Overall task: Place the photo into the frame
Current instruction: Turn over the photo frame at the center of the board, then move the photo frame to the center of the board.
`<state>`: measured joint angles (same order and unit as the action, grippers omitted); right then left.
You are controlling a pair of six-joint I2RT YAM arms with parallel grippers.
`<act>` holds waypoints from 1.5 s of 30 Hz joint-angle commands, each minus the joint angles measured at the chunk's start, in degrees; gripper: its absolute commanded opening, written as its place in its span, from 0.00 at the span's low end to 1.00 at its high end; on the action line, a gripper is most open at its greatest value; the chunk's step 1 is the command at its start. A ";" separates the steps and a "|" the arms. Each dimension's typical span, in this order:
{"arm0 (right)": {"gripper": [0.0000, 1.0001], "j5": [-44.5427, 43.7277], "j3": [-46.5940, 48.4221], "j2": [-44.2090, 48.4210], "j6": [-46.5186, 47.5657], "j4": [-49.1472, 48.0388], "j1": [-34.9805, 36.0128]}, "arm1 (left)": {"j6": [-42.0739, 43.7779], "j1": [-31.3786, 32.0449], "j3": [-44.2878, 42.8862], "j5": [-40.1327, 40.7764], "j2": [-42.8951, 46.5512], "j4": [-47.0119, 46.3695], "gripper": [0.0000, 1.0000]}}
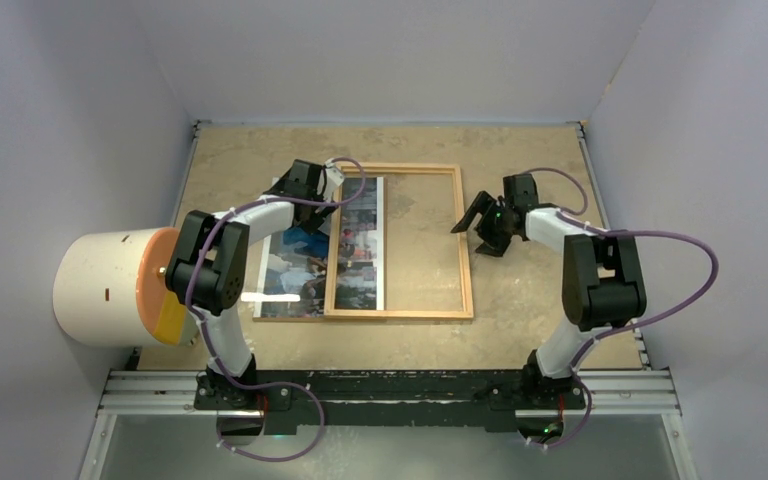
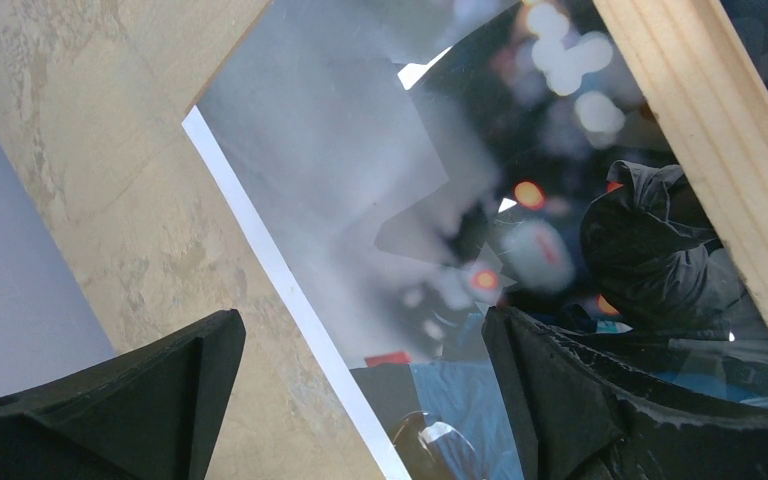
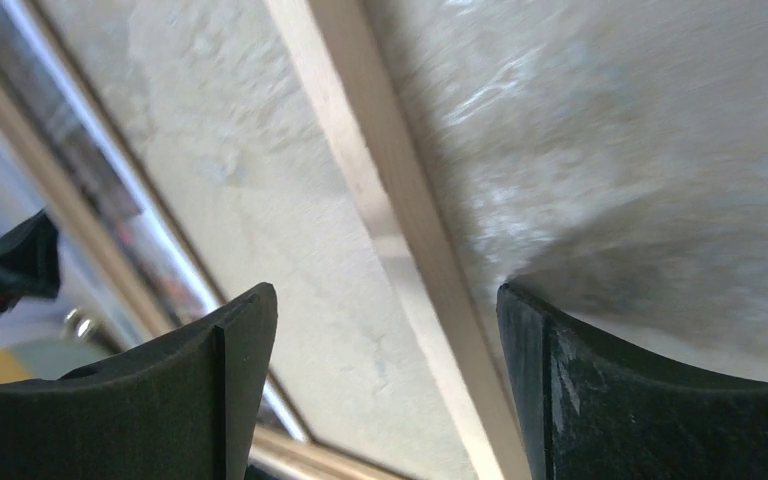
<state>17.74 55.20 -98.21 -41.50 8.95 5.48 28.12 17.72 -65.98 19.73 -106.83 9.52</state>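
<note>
I read the left gripper (image 2: 360, 335) as released, jaws spread astride the photo's (image 1: 295, 265) white 9 o'clock edge, near its far corner. The photo lies flat, long axis 12-to-6. Its 3 o'clock part sits inside the frame (image 1: 400, 314), whose left rail crosses over it; the rest juts toward 9. I judge it needs sliding toward 3, and the left arm is nearer. The right gripper (image 3: 385, 320) is released, holding nothing, at the frame's right rail.

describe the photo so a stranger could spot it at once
On the tan table lies a light-wood frame. The photo is the flat glossy sheet straddling its left rail, half sticking out to the left. It alone carries a colour picture, in dark, blue and white.
</note>
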 commanded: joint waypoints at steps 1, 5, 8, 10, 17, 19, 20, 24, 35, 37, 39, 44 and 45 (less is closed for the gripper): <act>0.85 -16.39 3.54 3.06 4.27 10.78 -0.01 | 0.09 -0.14 1.14 -0.35 0.41 4.62 1.00; 0.78 -21.76 5.31 6.71 3.28 11.52 2.08 | -1.09 -0.14 0.25 -1.68 1.15 6.18 1.00; 0.64 -23.47 8.14 7.08 2.45 10.96 7.45 | -1.45 -0.14 -0.35 -1.93 1.59 7.04 1.00; 0.41 -25.87 11.63 5.11 2.13 12.26 11.86 | -1.53 -0.14 -0.58 -1.40 1.67 7.25 1.00; 0.00 -28.64 20.19 -6.54 0.63 14.44 16.80 | -1.99 -0.22 0.62 -1.16 2.43 6.37 1.00; 0.00 -29.93 21.18 -8.70 -0.59 15.44 16.83 | -2.02 -0.18 0.65 -1.12 2.27 6.81 1.00; 0.00 -30.30 21.66 -9.75 -1.11 16.32 16.85 | -1.84 -0.14 0.86 -0.84 2.18 6.78 1.00; 0.00 -34.29 21.92 -11.49 -1.33 16.88 16.84 | -0.96 -0.14 1.26 0.58 1.57 6.23 1.00; 0.00 -39.01 16.65 -9.51 -2.10 15.50 12.60 | 1.96 -0.14 3.14 3.96 -0.31 3.68 1.00; 0.00 -39.72 14.98 -8.68 -0.37 14.58 11.41 | 2.43 -0.14 3.39 4.26 -0.38 3.09 1.00; 0.00 -41.75 13.12 -7.56 1.75 13.07 10.86 | 2.92 -0.14 3.33 4.25 -0.38 2.97 1.00; 0.00 -44.00 10.21 -6.46 6.23 12.54 9.34 | 3.92 -0.14 3.55 5.06 -0.49 2.12 1.00; 0.00 -44.06 9.85 -6.25 7.61 12.51 8.89 | 4.39 -0.14 3.61 5.32 -0.49 1.88 1.00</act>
<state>-21.89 67.22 -106.21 -39.05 20.75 15.49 30.26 17.74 -64.29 23.42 -105.84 9.56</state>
